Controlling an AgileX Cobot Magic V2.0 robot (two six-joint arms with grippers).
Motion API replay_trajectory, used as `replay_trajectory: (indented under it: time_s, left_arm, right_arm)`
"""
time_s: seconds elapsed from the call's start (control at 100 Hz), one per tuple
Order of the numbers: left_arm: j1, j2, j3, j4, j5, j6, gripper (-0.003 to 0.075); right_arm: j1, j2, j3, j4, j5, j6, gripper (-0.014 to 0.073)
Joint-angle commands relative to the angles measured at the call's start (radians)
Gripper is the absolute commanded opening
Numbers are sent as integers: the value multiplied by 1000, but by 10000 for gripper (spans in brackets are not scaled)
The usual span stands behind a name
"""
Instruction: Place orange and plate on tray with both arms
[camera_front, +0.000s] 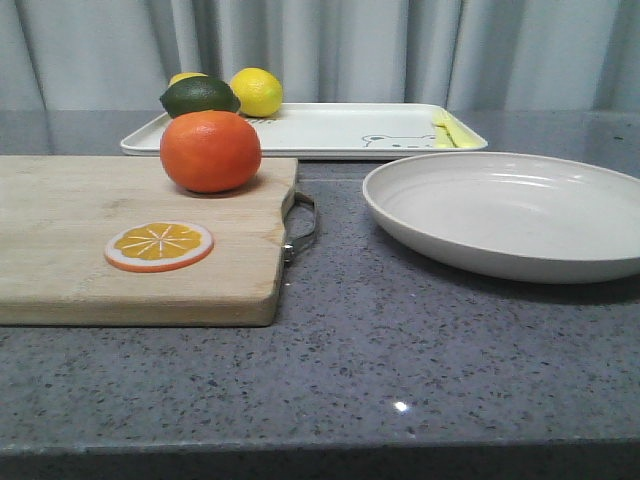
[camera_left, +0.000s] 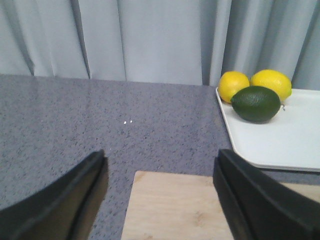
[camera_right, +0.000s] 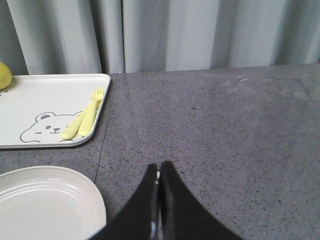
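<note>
Orange (camera_front: 210, 150), the whole glossy orange-red fruit, sits at the far right corner of the pale wooden cutting board (camera_front: 70, 250), well behind a flat orange slice with a white rim (camera_front: 159, 246). To the right, the wide off-white shallow plate (camera_front: 510, 215) rests on the speckled grey counter (camera_front: 400, 360), just in front of the white rectangular tray with the bear drawing (camera_front: 340, 132). That tray already carries two yellow lemons (camera_left: 252, 84), a dark green lime (camera_left: 255, 103) and a pale yellow fork (camera_right: 91, 116), so room is limited. The left gripper (camera_left: 160, 200) hangs with its fingers spread wide over the board's far edge, holding nothing; the right gripper (camera_right: 159, 200) has its fingers pressed together, empty, beside the plate. Likely troubles: the round fruit rolling off the board if nudged, the plate's low rim slipping from a pinch, or the plate knocking the fork or fruits on landing
</note>
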Motion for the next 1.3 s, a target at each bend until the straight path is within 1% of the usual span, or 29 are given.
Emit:
replay_trajectory:
  time_s: [0.0,0.03,0.08,0.17,0.34,0.48,0.62,0.72,0.91,1.07,1.29]
  left_arm:
    - [-36,21,-78,-3,-40,-6,548]
    - [-53,38,-96,-3,-20,-6,578]
    - [-91,65,-124,-9,13,-6,596]
    - [-158,123,-181,-9,61,-6,593]
    - [-317,248,-311,-17,156,-6,582]
    - [-419,377,-454,-34,279,-6,566]
    - [-488,511,-606,-34,441,-6,566]
    - [-518,602,-710,-50,564,-6,566]
    - [-541,741,-852,-64,699,-6,566]
    - [-541,803,-908,-68,756,-6,566]
    - [-541,825,-913,-68,785,-6,566]
  right_arm:
    - [-6,7,-40,-13,-72,-3,-60]
    - [-6,7,-40,-13,-72,-3,-60]
    - [-6,7,-40,-13,-72,-3,-60]
    - [-6,7,-40,-13,-72,-3,-60]
    - [-6,7,-40,-13,-68,-3,-60]
    - [-6,7,-40,-13,-68,-3,-60]
    - [-6,7,-40,-13,-68,-3,-60]
    - [-6,7,-40,-13,-68,-3,-60]
    - [-6,7,-40,-13,-68,-3,-60]
    - [-6,7,-40,-13,-68,-3,-60]
    - [-6,7,-40,-13,-68,-3,-60]
